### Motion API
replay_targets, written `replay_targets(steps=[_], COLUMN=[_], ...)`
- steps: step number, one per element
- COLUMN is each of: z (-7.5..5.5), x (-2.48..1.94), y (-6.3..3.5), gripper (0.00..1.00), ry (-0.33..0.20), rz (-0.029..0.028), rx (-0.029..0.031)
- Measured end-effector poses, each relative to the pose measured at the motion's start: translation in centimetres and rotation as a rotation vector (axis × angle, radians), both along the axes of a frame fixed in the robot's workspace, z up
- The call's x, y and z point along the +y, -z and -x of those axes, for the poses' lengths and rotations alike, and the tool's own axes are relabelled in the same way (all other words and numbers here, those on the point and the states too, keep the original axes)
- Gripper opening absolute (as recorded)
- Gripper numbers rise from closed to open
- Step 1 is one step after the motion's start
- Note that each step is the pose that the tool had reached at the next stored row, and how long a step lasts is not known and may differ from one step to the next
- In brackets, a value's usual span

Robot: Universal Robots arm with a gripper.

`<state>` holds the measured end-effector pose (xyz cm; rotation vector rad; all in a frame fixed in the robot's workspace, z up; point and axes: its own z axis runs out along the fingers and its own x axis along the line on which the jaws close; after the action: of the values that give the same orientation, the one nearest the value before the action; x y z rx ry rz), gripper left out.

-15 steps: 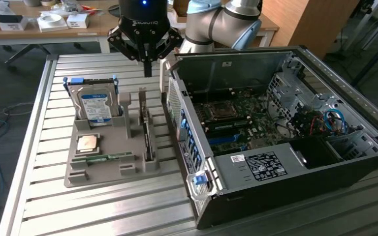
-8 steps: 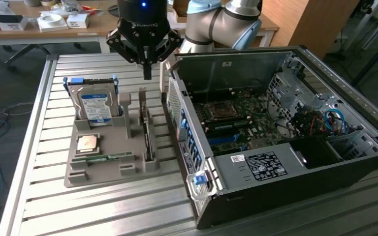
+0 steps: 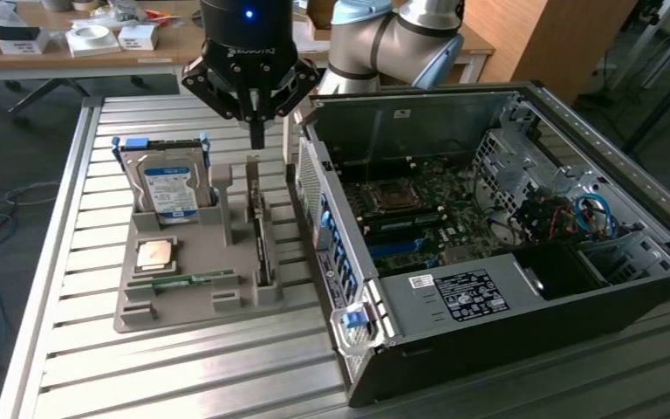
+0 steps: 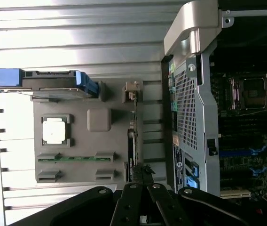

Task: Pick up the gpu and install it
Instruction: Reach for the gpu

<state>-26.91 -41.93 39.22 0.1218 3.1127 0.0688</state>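
Open computer case [image 3: 487, 349] nearest in the exterior view, lying on its side on a slatted metal table [image 3: 137, 367]. Bares a green motherboard [image 3: 428, 209] and carries a black sticker [image 3: 463, 297] with white print too fine to read. To the exterior view's left of it, a grey holder [image 3: 213, 262]. Carries a hard drive [image 3: 170, 188] with a blue label standing upright, a square processor [image 3: 154, 255] lying flat, a green memory stick [image 3: 184, 281], and the graphics card [image 3: 262, 236] standing on edge in the slot closest to the case.

Above, a grey arm [image 3: 387, 35] bent over from behind the case, wrist pointing straight down. Black gripper [image 3: 256, 144] vertical, with a blue light [image 3: 249, 13] on its body and pale lettering there that reads ROBOTIQ. Fingers pressed together with nothing between them, tips just above the card's far end, apparently not touching it.

In the wrist view, black links of the gripper [image 4: 143, 170] closest, tips closed over the graphics card [image 4: 133, 136], seen edge-on as a thin dark line in the holder [image 4: 82, 141]. Hard drive [image 4: 49, 82], processor [image 4: 54, 130] and memory stick [image 4: 74, 158] each in a separate recess. Perforated wall of the case [image 4: 194, 108] just beside the card, with an empty processor socket [image 4: 252, 93] inside.
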Motion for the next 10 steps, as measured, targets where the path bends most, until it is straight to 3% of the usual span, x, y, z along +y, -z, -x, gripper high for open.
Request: replay_targets(steps=[3, 10], z=[0.15, 0.63], x=[-0.25, -0.25], y=[0.01, 0.01], gripper=[0.11, 0.11], ry=[0.0, 0.0], rz=[-0.0001, -0.0001], rx=[-0.0001, -0.0001])
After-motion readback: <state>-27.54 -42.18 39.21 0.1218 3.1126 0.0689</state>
